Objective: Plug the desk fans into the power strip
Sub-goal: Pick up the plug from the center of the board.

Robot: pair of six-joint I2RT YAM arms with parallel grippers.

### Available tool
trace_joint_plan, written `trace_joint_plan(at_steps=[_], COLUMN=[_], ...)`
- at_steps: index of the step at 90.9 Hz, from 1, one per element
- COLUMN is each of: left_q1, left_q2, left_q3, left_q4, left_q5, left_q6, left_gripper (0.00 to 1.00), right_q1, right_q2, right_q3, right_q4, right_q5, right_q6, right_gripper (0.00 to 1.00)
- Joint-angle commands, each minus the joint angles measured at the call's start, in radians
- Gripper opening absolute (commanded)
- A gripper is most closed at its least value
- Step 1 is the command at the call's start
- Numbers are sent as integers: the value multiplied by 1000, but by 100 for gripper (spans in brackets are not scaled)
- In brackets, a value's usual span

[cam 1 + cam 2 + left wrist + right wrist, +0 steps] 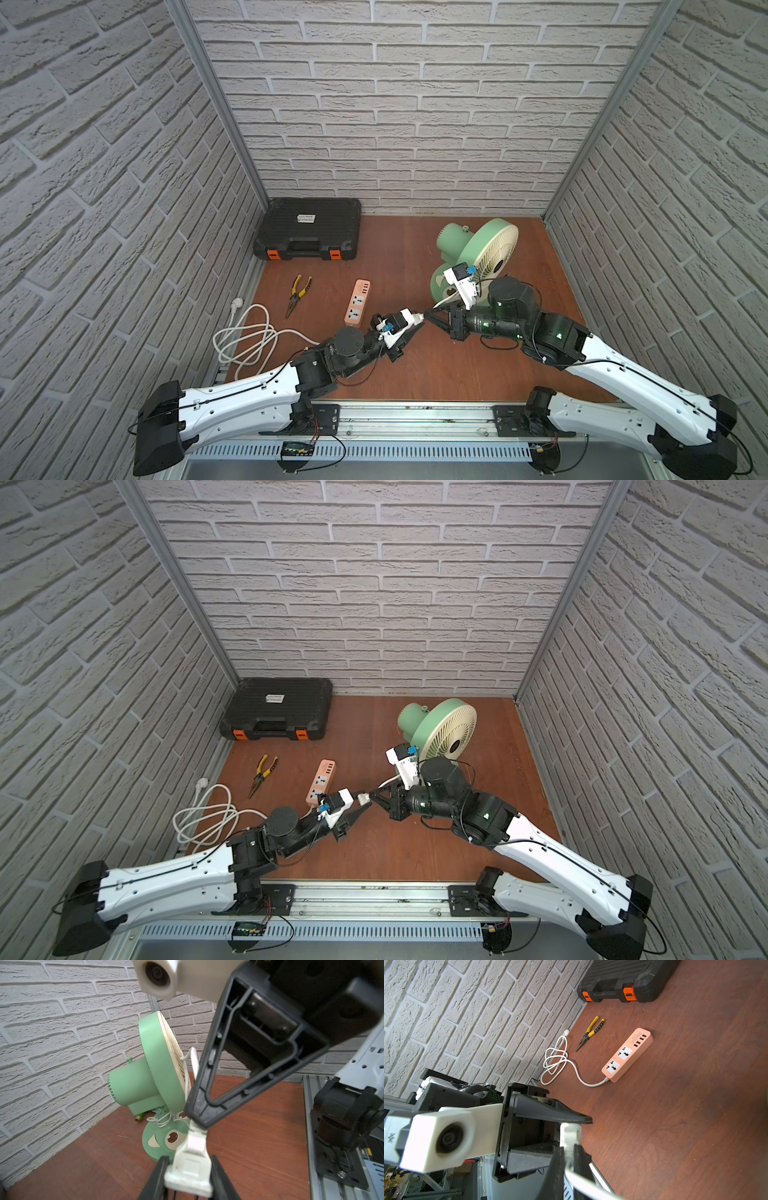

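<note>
The mint-green desk fan (478,249) (436,725) (158,1059) stands upright at the back right. Its thin white cord (446,298) runs to a small white plug (417,318) (191,1159) held in the air mid-table. My left gripper (417,322) (190,1167) has its fingers against both sides of the plug body. My right gripper (428,314) (568,1151) meets it tip to tip and is shut on the cord just behind the plug. The peach-orange power strip (358,301) (627,1054) lies flat to the left of the plug, its sockets facing up and empty.
A black toolcase (309,235) sits in the back left corner. Yellow-handled pliers (298,293) lie left of the strip. The strip's thick white cable (249,336) is coiled by the left wall. Brick walls enclose three sides, and a metal rail (415,415) runs along the front.
</note>
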Motion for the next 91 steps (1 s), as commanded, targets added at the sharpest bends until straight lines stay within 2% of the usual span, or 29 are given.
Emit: trace_joint_plan(at_steps=[1,11,14,19,31,37,59,71,87,91], left_q1=[-1,-1,-1,-2,-1,-1,-1,-1,-1,-1], left_q2=[9,23,28,37,45,48,34,32,34,34], left_q3=[13,19,20,26,36,34,29,29,37,37], left_q4=[54,58,62,62,62,68,67,66,60,56], left_q5=[-8,-31,-32,-31,-26,-26,-31,-29,-13,-10], left_q6=[9,3,1,-2,-12,-16,-28,-31,-33,-34], left_gripper=[0,0,0,0,0,0,0,0,0,0], right_q1=[-6,-5,-3,4,23,37,62,65,65,65], right_q2=[13,31,36,44,59,66,76,72,76,78], right_q3=[11,15,13,6,-11,-14,-10,-14,-5,-3], right_q4=[47,17,15,23,56,67,51,39,15,12], right_q5=[40,73,76,87,91,92,116,134,159,161], right_q6=[14,26,25,25,16,7,-8,-16,-26,-28], right_gripper=[17,47,53,56,57,55,37,33,21,15])
